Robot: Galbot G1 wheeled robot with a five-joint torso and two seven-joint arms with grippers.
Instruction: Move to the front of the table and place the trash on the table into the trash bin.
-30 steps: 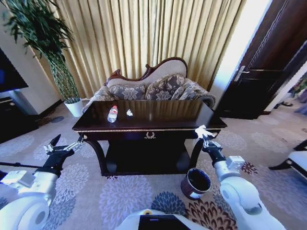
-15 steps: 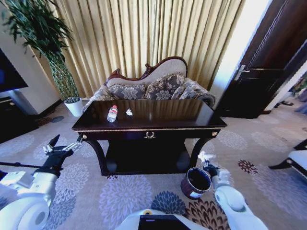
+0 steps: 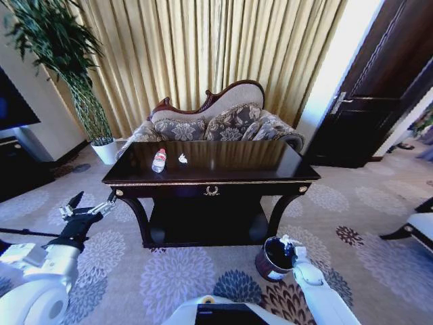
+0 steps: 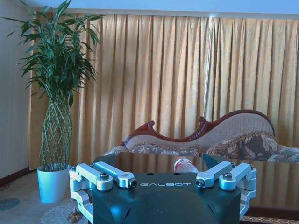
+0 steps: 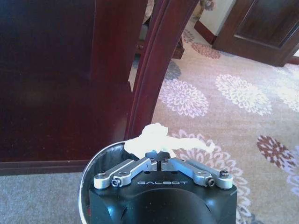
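Currently right gripper [image 3: 287, 243] pinches a crumpled white paper scrap [image 5: 152, 136] directly over the trash bin [image 3: 274, 259] rim, beside the table [image 3: 223, 177] leg; open carpet beyond. Clear bottle [image 3: 159, 160] and another scrap [image 3: 182, 159] lie on the glossy tabletop. Left gripper [image 3: 86, 206] hangs spread wide off the table's corner.
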